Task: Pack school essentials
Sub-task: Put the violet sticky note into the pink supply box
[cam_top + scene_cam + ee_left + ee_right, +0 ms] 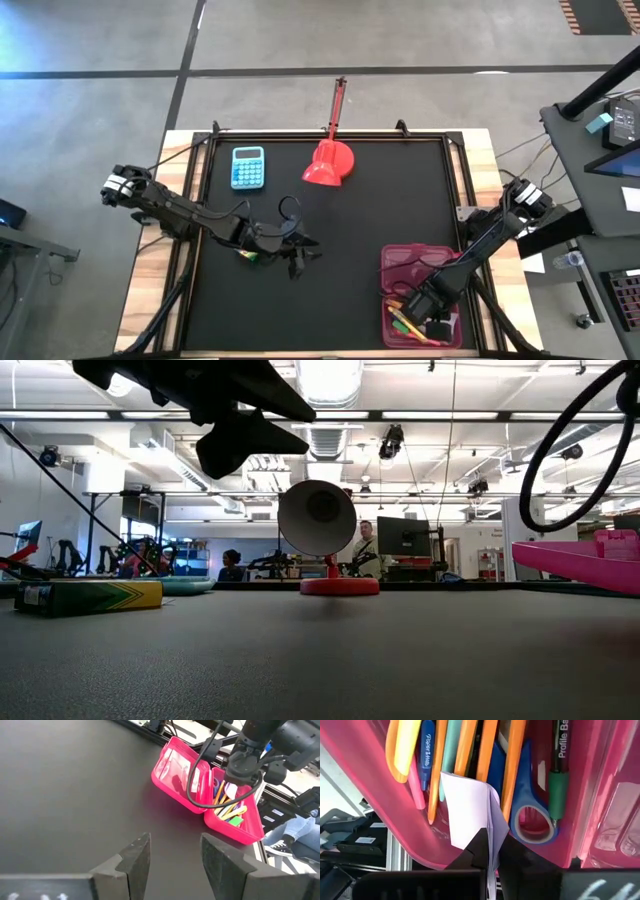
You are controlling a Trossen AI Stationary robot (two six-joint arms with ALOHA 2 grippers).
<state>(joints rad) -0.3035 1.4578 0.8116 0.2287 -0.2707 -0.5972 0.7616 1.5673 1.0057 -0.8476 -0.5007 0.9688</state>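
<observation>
Your right gripper sits low inside the open pink case at the near right corner of the mat. Its fingers are pinching the pale note pad, which stands among the items already in the case: orange pencils, a pink pen, a blue pen, a green pen and the blue-handled scissors. In the left wrist view you can see the same arm reaching down into the case's filled half, with the clear-lined lid lying open beside it.

Your left gripper hangs above the mat left of centre, well apart from the case. Its fingers are spread with nothing between them. The crayon box lies flat on the mat just beside that gripper, on its left side, outside the case.

At the far edge you have the calculator and the red domed object, near each other and away from both grippers.

People are visible in the room beyond the table.
</observation>
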